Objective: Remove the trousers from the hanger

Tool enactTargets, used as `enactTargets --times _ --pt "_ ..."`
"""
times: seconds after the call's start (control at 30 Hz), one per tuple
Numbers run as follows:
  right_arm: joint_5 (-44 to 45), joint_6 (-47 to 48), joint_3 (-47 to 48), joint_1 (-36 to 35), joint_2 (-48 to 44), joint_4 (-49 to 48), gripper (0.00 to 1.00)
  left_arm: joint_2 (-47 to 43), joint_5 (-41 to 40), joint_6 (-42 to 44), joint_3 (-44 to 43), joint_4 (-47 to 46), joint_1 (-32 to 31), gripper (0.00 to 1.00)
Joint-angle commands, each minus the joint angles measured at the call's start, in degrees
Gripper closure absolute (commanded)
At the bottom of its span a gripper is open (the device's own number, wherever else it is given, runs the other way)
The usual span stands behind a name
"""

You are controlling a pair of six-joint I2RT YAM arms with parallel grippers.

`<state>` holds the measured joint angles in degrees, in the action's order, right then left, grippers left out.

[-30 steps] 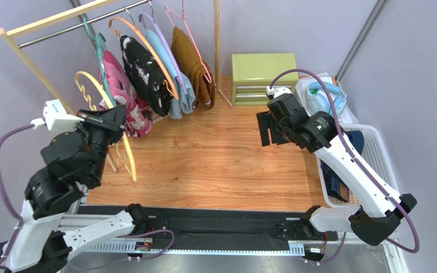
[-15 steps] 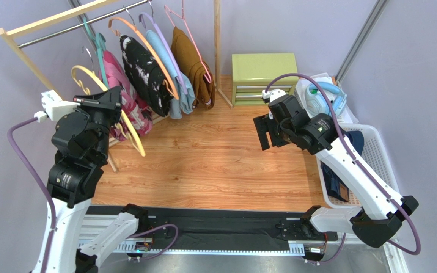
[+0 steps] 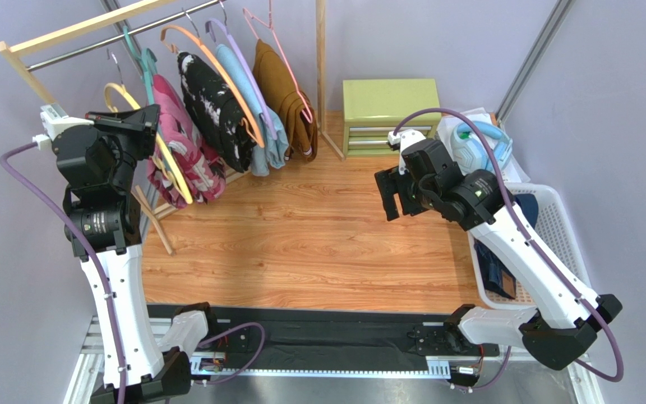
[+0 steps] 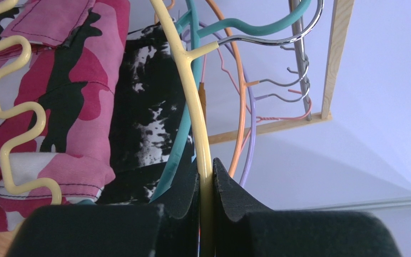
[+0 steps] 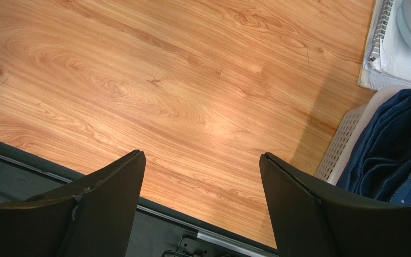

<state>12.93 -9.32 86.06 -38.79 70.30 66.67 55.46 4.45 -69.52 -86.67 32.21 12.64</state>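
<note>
The pink camouflage trousers [image 3: 181, 147] hang on a teal hanger [image 3: 143, 63] on the rail, and show at the left of the left wrist view [image 4: 57, 107]. The navy trousers [image 3: 524, 210] lie in the white basket, seen also in the right wrist view [image 5: 398, 144]. My left gripper [image 3: 137, 126] is shut on an empty yellow hanger [image 3: 169, 172] with a wavy bar, held up beside the pink trousers. In the left wrist view my left gripper [image 4: 206, 166] pinches the hanger's arm [image 4: 194, 96], and its chrome hook [image 4: 277, 40] is not yet on the rail. My right gripper [image 3: 394, 192] hangs open and empty over the wooden floor [image 5: 199, 160].
On the rail hang a black garment with white splotches [image 3: 213, 105], a light blue one [image 3: 255, 101] and a brown one [image 3: 286, 93]. A green drawer box [image 3: 389, 114] and an iron [image 3: 480, 143] stand at the back right. The white basket [image 3: 566, 227] is on the right.
My left arm has swung back and a little left, carrying the yellow hanger nearer to the rail. The right gripper has barely moved.
</note>
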Motion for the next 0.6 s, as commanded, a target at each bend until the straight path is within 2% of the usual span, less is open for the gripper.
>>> enactTargets --times 0.0,0.3,0.57 --pt "1.3 1.8 -0.3 0.6 -3.0 -2.7 0.16 -0.9 6.9 7.6 -5.2 -0.2 1.8 1.00" --pt "2.5 2.4 -0.6 0.6 -5.1 -2.7 0.15 -1.4 6.5 13.8 -5.2 0.9 2.8 1.00" --pt "2.8 2.6 -0.3 0.8 -6.0 -2.8 0.14 1.7 11.8 16.9 -8.8 0.9 8.9 1.00"
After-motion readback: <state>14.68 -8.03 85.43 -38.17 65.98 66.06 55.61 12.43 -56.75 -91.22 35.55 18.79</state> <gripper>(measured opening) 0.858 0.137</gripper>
